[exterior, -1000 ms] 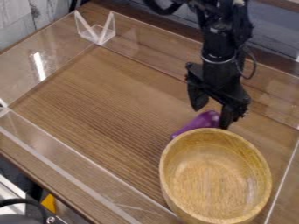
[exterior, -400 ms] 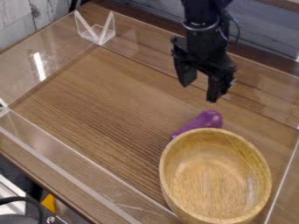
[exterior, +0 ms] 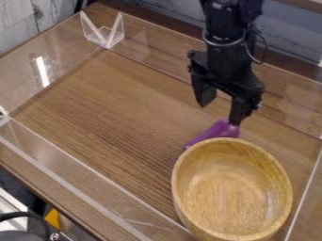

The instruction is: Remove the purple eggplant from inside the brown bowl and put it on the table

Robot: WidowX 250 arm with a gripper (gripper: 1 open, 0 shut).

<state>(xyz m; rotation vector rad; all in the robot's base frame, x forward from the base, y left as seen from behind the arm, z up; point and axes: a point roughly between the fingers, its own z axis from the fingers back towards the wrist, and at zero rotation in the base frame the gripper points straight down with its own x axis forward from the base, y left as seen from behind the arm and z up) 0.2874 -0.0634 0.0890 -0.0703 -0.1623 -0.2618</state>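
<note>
The purple eggplant (exterior: pixel 216 135) lies on the table (exterior: pixel 113 113), just beyond the far rim of the brown bowl (exterior: pixel 233 190), partly hidden by that rim. The bowl sits at the front right and looks empty. My gripper (exterior: pixel 221 105) hangs open just above and behind the eggplant, its two black fingers spread apart and holding nothing.
Clear acrylic walls (exterior: pixel 51 66) ring the table. A clear folded acrylic stand (exterior: pixel 104 31) sits at the far left corner. The black arm rises from the gripper toward the top of the view.
The gripper was down around the eggplant, then lifted up and left with nothing in it, and has now come back down a little to the right. The eggplant stays beside the bowl.
</note>
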